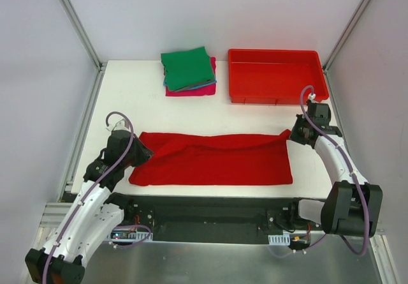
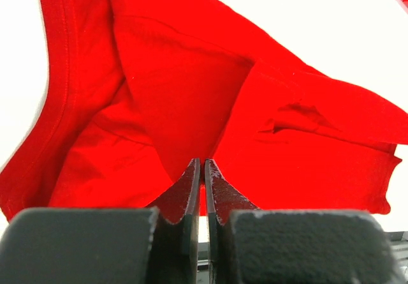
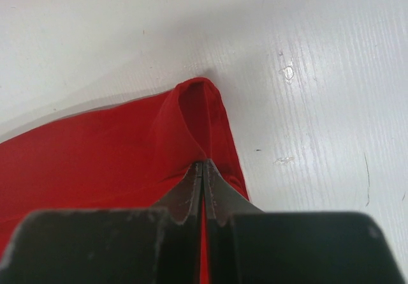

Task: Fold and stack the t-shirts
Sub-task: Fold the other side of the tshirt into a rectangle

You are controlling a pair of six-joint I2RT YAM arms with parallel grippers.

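A: L gripper?
B: L gripper (image 2: 203, 163) is fully closed, with a thin pinch of the red t-shirt (image 1: 213, 159) between the jaws. Red shows in the slit between the fingers (image 2: 190, 191).
A: Where on the shirt?
B: Left part, in from the corner, per top cam. Cloth is bunched up there. Wrist cam shows a stitched hem curving off to the left and loose folds on the right.
A: R gripper?
B: R gripper (image 3: 202, 164) is the same: jaws shut tight on a small fold at the far-right corner. That corner is drawn to a point and the fold stands up off the tabletop (image 1: 127, 99).
A: Shirt overall?
B: It's laid out as a wide band across the near part of the tabletop, between the two arms. Near edge is fairly straight, far edge rumpled.
A: Other tees?
B: Folded stack at the far side, well apart from the red one. Green t-shirt (image 1: 186, 68) is on top, a teal-blue t-shirt (image 1: 166, 81) shows as an edge under it, and the pink t-shirt (image 1: 203, 90) is at the bottom.
A: Bin?
B: Red bin (image 1: 275, 74) sits just right of the stack, not touching it. No cloth seen inside.
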